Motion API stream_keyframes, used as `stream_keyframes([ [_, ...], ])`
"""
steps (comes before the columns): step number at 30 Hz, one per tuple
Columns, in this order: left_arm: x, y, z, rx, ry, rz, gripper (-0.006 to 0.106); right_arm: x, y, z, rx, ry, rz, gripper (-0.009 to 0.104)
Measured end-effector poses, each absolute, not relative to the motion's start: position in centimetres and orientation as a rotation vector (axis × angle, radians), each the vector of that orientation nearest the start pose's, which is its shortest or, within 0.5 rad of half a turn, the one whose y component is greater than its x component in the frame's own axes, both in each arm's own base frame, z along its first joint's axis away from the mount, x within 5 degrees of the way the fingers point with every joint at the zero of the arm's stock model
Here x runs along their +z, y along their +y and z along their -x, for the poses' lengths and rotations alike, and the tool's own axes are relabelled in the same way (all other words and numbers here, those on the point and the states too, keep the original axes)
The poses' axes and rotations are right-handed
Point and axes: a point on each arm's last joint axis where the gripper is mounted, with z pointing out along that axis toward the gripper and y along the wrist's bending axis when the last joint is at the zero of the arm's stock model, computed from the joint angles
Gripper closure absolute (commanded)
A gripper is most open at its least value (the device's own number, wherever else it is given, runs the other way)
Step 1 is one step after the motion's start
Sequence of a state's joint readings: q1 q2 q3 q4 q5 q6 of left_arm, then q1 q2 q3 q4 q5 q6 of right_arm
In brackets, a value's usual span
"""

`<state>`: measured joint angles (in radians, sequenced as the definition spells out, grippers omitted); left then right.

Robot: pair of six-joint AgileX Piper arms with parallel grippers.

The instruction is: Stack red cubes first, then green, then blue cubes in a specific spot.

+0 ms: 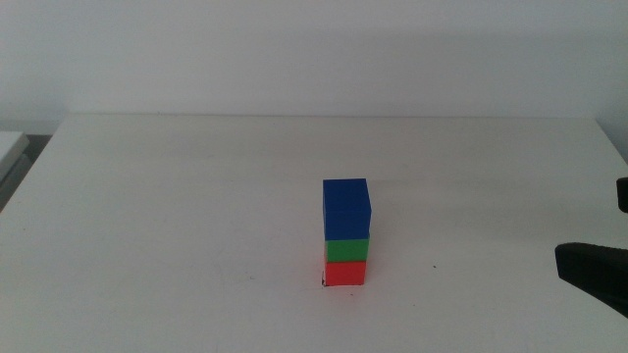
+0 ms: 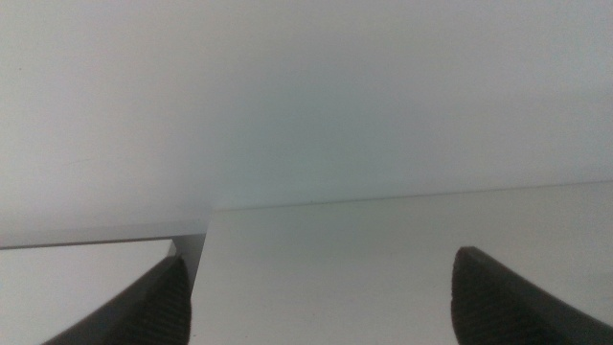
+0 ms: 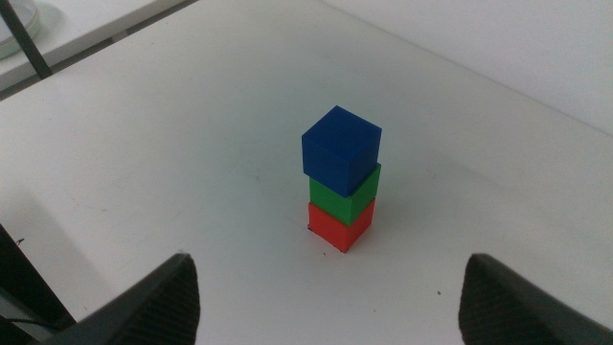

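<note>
- Nearest me in the middle view, my right hand (image 1: 595, 275) shows only as a dark shape at the right edge of the picture, high over the white tabletop (image 1: 177, 216) and well apart from the cubes.
- In its own wrist view the right hand (image 3: 330, 297) has its jaws spread wide and released, nothing between them, and it looks straight at the stack from a distance.
- A tiny black speck (image 1: 433, 266) lies on the tabletop between that hand and the stack.
- The red cube (image 1: 345, 272) sits flat on the tabletop at the bottom of the stack; a thin black corner mark (image 1: 324, 283) peeks out at its lower left corner, so the cube stands on the marked spot, though I cannot see the rest of the marks.
- The green cube (image 1: 346, 250) rests directly on the red one, edges roughly in line.
- The blue cube (image 1: 346, 208) tops the stack, touching the green one; in the right wrist view it looks turned slightly against the cubes below.
- My left hand (image 2: 321, 297) is out of the middle view; its wrist view shows the jaws wide apart and released, with only bare tabletop, its far edge and a pale wall ahead.
</note>
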<state>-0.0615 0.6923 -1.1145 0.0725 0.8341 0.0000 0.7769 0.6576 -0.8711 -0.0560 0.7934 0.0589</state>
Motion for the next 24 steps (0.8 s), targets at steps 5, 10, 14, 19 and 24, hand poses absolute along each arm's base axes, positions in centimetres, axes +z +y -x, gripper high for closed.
stream_keyframes([
  [5, 44.4, -0.1, -9.9, 0.039, 1.861, -0.068, 0.009, 37.8, 7.7, -8.3, 0.447, 1.954, 0.750, 0.003],
  [10, 42.1, -0.4, -9.3, -0.019, 1.789, -0.061, 0.009, 36.5, 7.3, -8.3, 0.414, 1.902, 0.751, 0.003],
  [14, 38.1, -0.8, -8.4, -0.109, 1.792, -0.034, 0.009, 33.9, 6.2, -7.7, 0.346, 1.818, 0.767, 0.003],
  [19, 32.7, -0.7, -6.8, -0.110, 1.783, -0.028, 0.009, 29.4, 5.0, -6.9, 0.316, 1.813, 0.740, 0.003],
  [24, 28.2, -0.6, -5.4, -0.109, 1.716, -0.023, 0.009, 26.2, 4.6, -7.1, 0.315, 1.804, 0.648, 0.003],
])
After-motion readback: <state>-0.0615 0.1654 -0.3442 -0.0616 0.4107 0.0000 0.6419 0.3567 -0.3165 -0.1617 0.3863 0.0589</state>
